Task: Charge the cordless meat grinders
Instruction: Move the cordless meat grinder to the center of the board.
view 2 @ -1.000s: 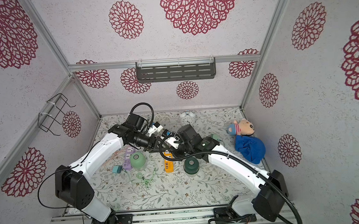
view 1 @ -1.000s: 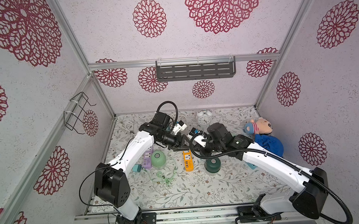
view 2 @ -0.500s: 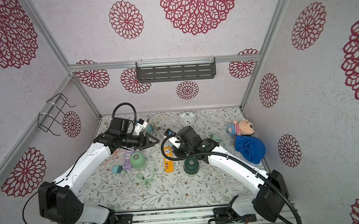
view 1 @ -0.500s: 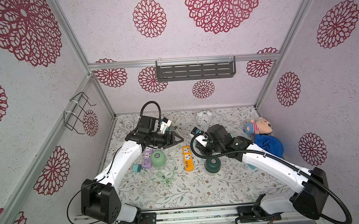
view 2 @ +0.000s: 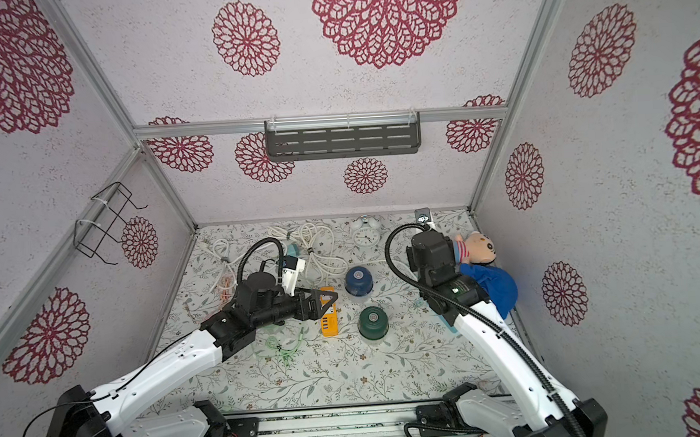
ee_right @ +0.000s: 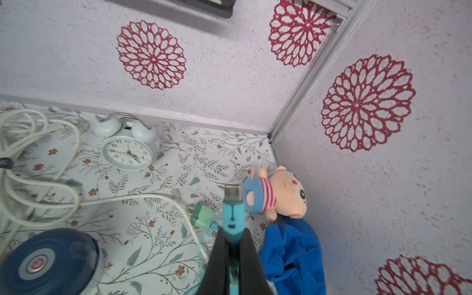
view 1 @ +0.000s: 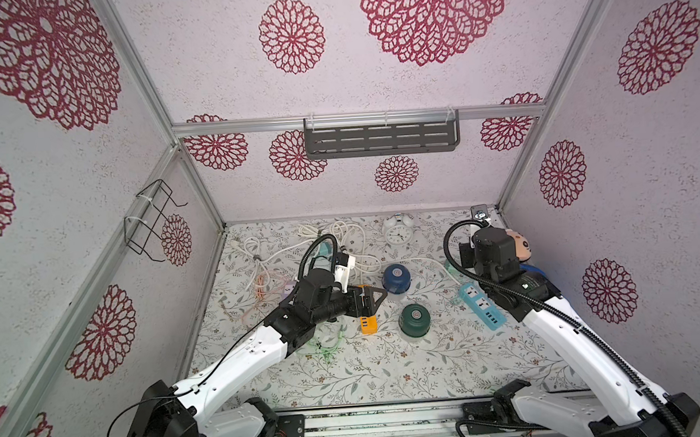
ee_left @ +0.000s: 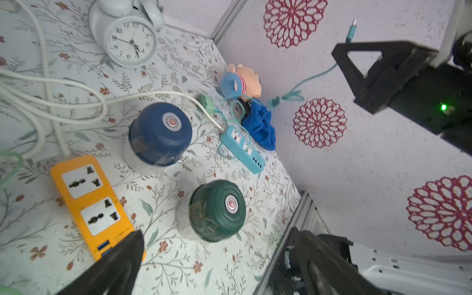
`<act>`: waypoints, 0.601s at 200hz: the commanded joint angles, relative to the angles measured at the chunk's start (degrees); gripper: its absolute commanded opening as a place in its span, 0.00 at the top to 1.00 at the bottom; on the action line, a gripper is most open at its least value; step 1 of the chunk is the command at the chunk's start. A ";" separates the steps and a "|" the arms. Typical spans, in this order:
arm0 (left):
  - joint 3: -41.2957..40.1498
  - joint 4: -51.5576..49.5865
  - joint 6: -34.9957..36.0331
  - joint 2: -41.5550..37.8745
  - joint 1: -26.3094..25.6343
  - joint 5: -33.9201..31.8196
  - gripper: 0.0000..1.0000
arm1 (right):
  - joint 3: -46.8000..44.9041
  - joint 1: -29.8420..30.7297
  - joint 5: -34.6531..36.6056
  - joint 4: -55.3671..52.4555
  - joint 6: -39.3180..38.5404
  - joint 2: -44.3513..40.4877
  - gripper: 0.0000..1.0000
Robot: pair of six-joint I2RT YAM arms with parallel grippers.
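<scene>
Although only the clock's (ee_left: 130, 42) numerals read clearly, the left gripper (view 1: 376, 300), now spread wide, hovers above the orange power strip (ee_left: 92, 201), beside the navy grinder (view 1: 394, 278) and dark green grinder (view 1: 415, 318) mid-table. The right gripper (ee_right: 232, 245), drawn back rightward, pinches a teal plug (ee_right: 231, 217).
</scene>
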 commanded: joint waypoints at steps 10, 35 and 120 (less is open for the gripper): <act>-0.87 3.78 0.96 1.90 -4.96 -8.15 0.02 | -11.06 0.21 -13.96 4.67 6.91 2.93 1.00; -3.15 4.73 -0.21 2.88 -7.58 -10.78 0.02 | -18.68 0.11 -19.95 10.69 10.97 2.17 1.00; -8.88 12.60 -6.70 3.88 -7.72 -13.81 0.01 | -27.34 0.06 -29.97 15.30 14.92 1.84 1.00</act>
